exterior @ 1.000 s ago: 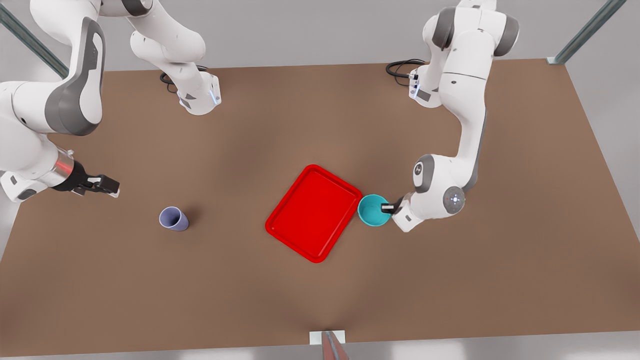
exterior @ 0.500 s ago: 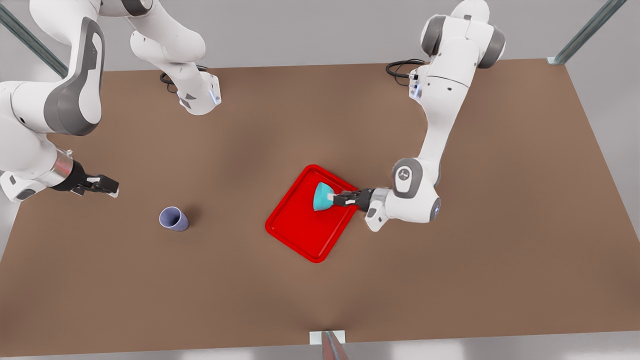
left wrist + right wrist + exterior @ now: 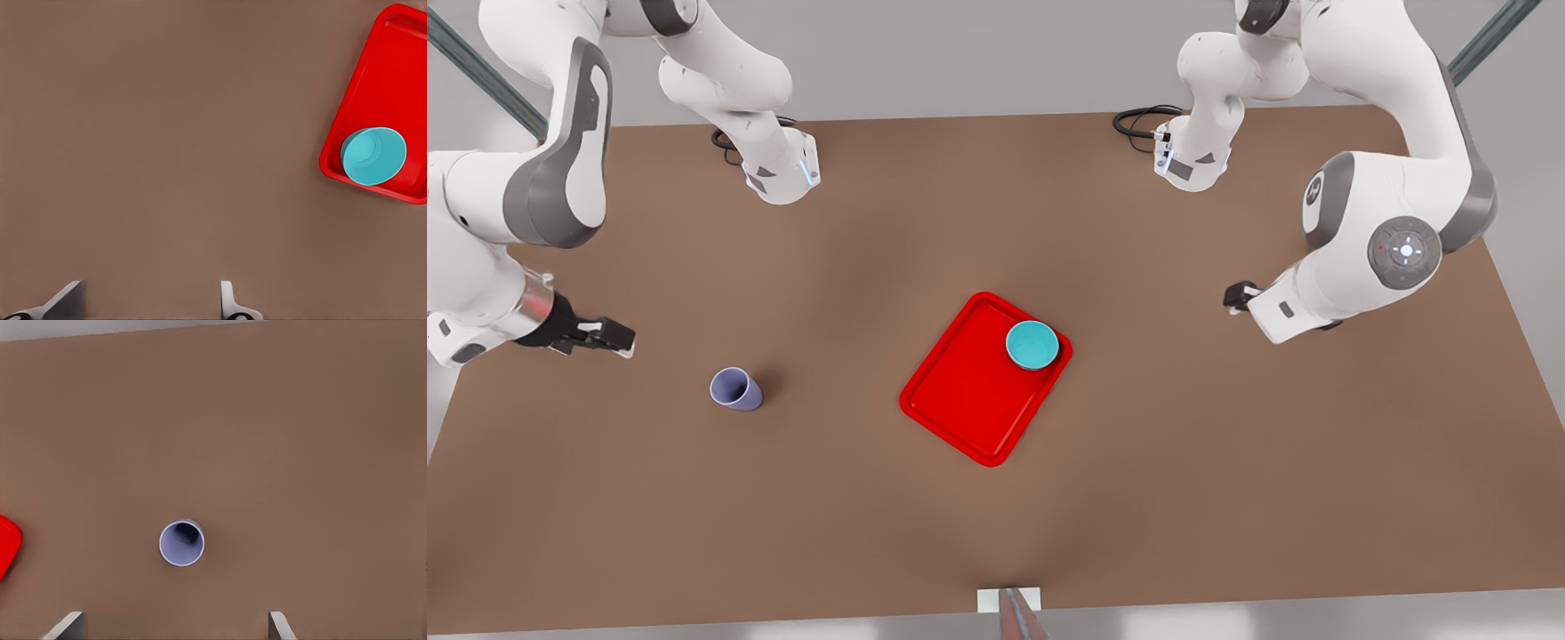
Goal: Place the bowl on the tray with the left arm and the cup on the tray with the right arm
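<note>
The teal bowl (image 3: 1032,345) (image 3: 373,155) stands upright inside the red tray (image 3: 969,391) (image 3: 393,80), in the corner toward the front view's right. My left gripper (image 3: 1234,296) (image 3: 147,301) hangs open and empty well off to the front view's right of the tray. Upright on the table sits the lavender cup (image 3: 735,388) (image 3: 181,543), at the front view's left. My right gripper (image 3: 615,338) (image 3: 173,623) is open, apart from the cup, farther toward the front view's left and a little behind it.
The brown table (image 3: 996,222) spreads between cup and tray. Both arm bases (image 3: 781,173) (image 3: 1187,164) stand at the far edge with black cables. A small white bracket (image 3: 1009,600) sits at the near edge. A corner of the tray (image 3: 5,543) appears in the right wrist view.
My left gripper carried the bowl from beside the tray onto it, let go, and pulled back toward the front view's right. The right gripper stayed nearly still.
</note>
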